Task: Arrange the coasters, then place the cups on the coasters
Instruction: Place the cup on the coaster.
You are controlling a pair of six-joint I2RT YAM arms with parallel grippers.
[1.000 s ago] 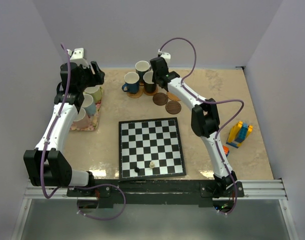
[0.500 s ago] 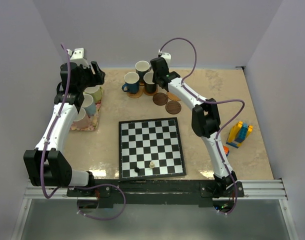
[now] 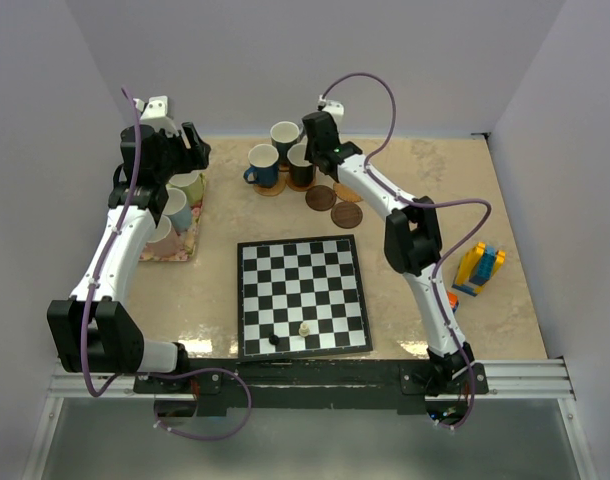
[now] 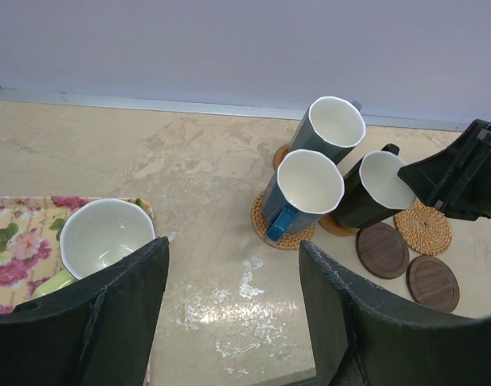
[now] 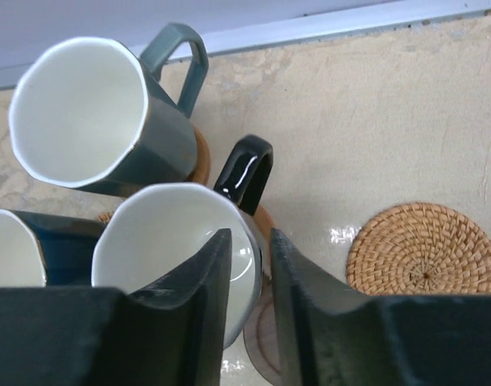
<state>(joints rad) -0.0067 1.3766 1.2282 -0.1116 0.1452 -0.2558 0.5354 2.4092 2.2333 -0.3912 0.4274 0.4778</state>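
Observation:
Three cups stand on coasters at the back: the teal cup (image 5: 84,112), the dark blue cup (image 4: 304,189) and the black cup (image 5: 173,241). My right gripper (image 5: 249,237) straddles the black cup's rim, one finger inside and one outside, open with a gap on each side. A woven coaster (image 5: 425,249) and two dark wooden coasters (image 4: 382,250) (image 4: 433,282) lie bare beside them. My left gripper (image 4: 233,257) hangs open over bare table, nothing between its fingers. The pale green cup (image 4: 105,237) sits just left of it.
A floral mat (image 3: 175,248) at the left holds the pale green, light blue (image 3: 177,208) and pink cups. A chessboard (image 3: 302,296) with two pieces lies in the middle. Toy blocks (image 3: 480,267) stand at the right.
My right gripper's jaws have parted from the black cup's rim, which they were pinching before. The left arm has not moved.

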